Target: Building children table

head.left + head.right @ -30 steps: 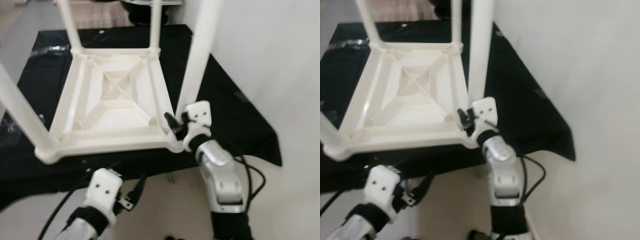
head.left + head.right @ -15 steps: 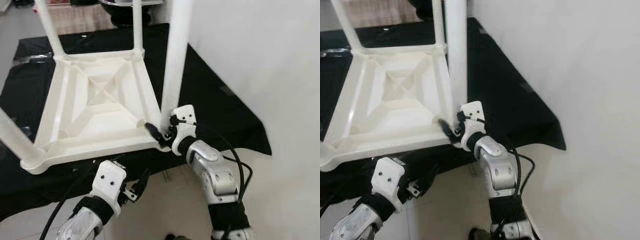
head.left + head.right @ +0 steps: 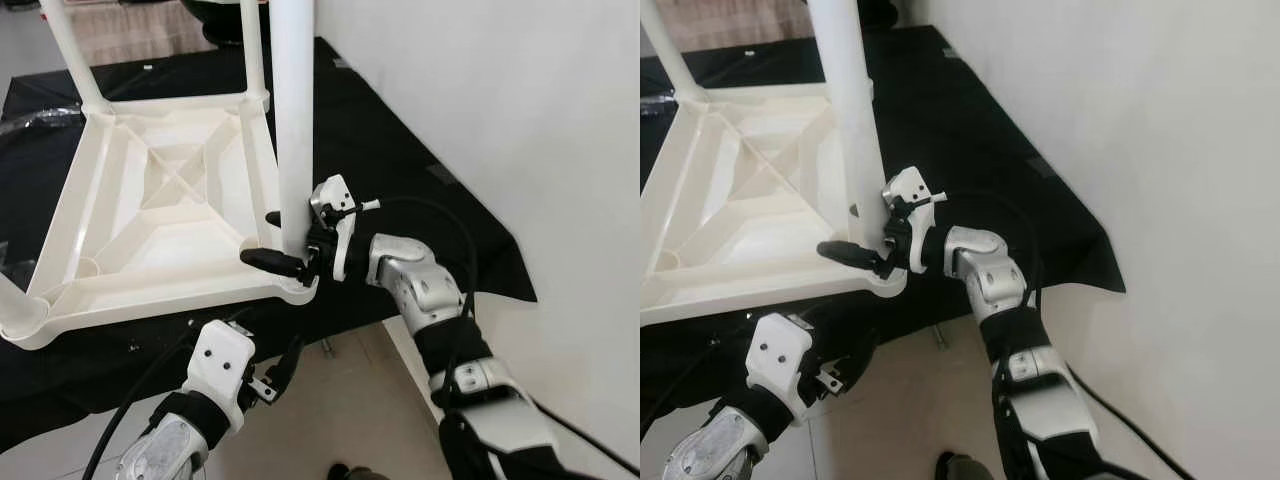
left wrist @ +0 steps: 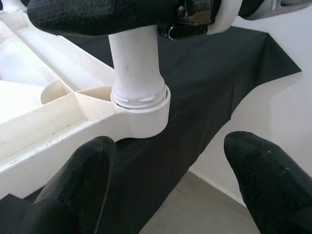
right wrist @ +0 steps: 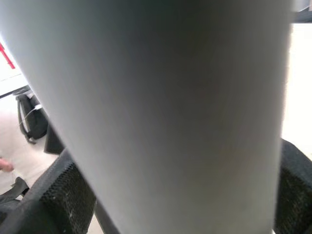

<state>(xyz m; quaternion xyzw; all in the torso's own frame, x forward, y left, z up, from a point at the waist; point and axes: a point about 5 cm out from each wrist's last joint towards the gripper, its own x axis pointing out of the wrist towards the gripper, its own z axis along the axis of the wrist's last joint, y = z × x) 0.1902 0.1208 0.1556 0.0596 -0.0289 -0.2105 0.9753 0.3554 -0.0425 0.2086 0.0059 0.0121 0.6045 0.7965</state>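
A white plastic children's table [image 3: 150, 190] lies upside down on a black cloth [image 3: 400, 130], its legs pointing up. My right gripper [image 3: 262, 238] reaches in from the right and is open around the near right leg [image 3: 295, 120] just above its socket [image 4: 141, 109], one black finger on each side. The right wrist view has that leg [image 5: 161, 112] between the open fingers [image 5: 63, 200]. My left gripper [image 3: 280, 372] hangs open below the table's front edge, close under the same corner, holding nothing.
A white wall [image 3: 520, 100] rises close on the right. The cloth's corner drapes onto pale floor tiles [image 3: 340, 410]. Black cables [image 3: 130, 400] run along my left arm. Other table legs [image 3: 70, 50] stand at the far corners.
The camera has swung, shifting the table left in view. My right gripper went from beside the corner socket to straddling the leg, and its arm now reaches in sideways. The left gripper stays low.
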